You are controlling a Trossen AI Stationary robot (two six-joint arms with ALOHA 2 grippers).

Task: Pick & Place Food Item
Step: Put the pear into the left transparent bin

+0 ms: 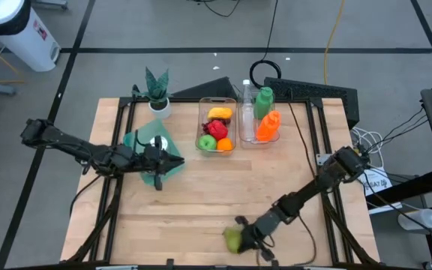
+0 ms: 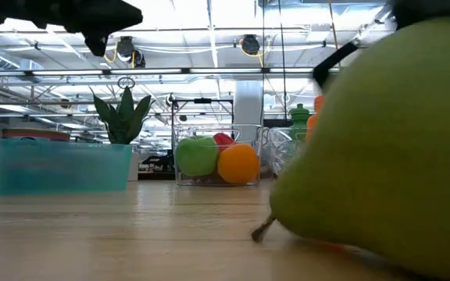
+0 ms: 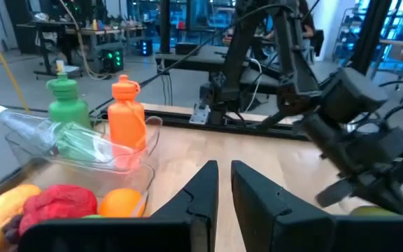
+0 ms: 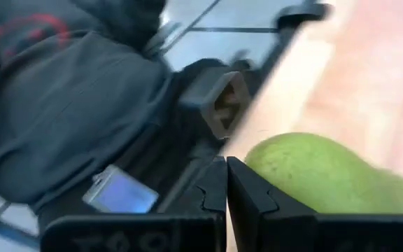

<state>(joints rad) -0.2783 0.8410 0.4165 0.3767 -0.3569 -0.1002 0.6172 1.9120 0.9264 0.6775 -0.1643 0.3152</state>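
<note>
- High view showed a smooth green pear lying on the pale wooden table near its front edge, the right gripper beside it with fingers pressed together and holding nothing.
- Two clear plastic bins stood at the back: one fruit bin and one bottle bin with three bottles.
- One potted plant stood beside a teal container.
- Left gripper hovered mid-table, fingers together and empty.
- Low view alone showed the pear's brown stem; the left wrist view showed the ridged orange bottle.
</note>
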